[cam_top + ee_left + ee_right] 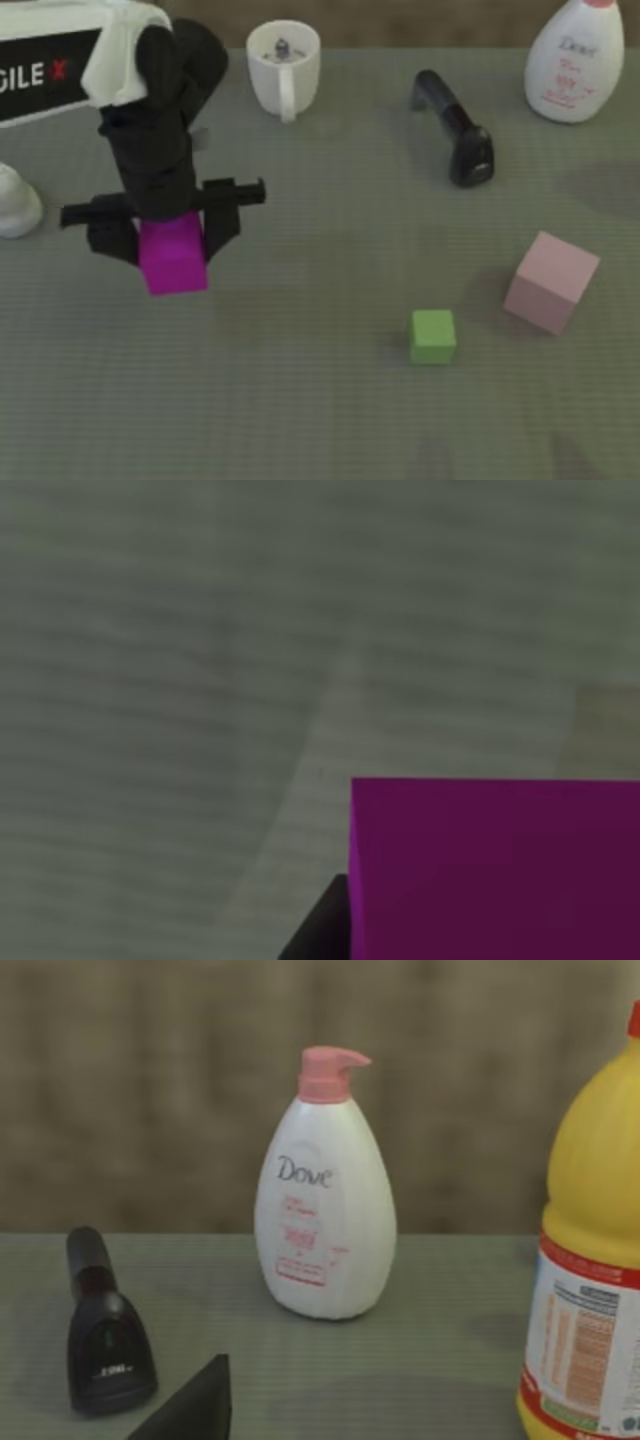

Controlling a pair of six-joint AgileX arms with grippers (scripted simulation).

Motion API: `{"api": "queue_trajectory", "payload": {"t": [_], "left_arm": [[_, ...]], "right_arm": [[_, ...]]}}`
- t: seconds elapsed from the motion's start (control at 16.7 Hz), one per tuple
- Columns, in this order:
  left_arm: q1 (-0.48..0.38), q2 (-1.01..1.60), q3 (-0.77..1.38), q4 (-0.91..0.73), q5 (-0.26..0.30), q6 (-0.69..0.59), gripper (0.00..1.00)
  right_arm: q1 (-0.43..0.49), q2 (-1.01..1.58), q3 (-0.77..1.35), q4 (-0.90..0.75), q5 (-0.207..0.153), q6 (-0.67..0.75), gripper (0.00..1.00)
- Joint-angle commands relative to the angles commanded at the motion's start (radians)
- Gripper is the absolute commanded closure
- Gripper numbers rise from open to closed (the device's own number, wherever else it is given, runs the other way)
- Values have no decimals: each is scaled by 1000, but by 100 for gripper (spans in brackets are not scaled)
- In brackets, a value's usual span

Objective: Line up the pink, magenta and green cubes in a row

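Note:
My left gripper is shut on the magenta cube at the table's left, and the cube hangs below the fingers. In the left wrist view the magenta cube fills the lower corner, with one dark finger against its side. The small green cube rests on the table right of centre. The large pink cube sits a little to its right and farther back, turned at an angle. My right arm is outside the top view.
A white mug stands at the back, with a black barcode scanner to its right. A white Dove bottle is at the back right. A yellow jug shows in the right wrist view. A white object sits at the left edge.

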Motion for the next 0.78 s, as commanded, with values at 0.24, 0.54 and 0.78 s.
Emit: {"api": "queue_trajectory", "payload": {"t": [0.24,0.54,0.78], "left_arm": [[-210,102,197,-93,0,-138,100],[-408,191,383,-180,0,-283,100],[-417,195,392,-184,0,-291,100]], "right_arm": [[0,0,0,0,0,0,0],[0,0,0,0,0,0,0],[0,0,0,0,0,0,0]]}}
